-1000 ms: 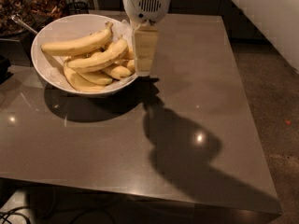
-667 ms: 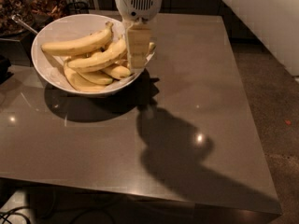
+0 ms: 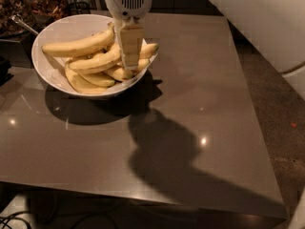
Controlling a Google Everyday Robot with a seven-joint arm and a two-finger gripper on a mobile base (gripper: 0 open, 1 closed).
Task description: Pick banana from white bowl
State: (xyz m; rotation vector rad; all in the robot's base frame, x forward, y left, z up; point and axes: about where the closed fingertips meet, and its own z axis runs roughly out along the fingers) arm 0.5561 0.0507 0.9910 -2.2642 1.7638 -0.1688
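Your claw (image 3: 131, 63) hangs over the white bowl's (image 3: 71, 26) near-right rim, open or closed I cannot tell, and the banana (image 3: 95, 62) lies just to its left and beneath, so centre it across that fruit before descending gently.

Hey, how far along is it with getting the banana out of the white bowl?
Done: the approach; the gripper hangs low over the right side of the large round glossy white bowl. In hand: positioning at the right end of the long, gently curved pale-yellow banana. Left: the grasp and lift; that banana lies in the bowl among the others.
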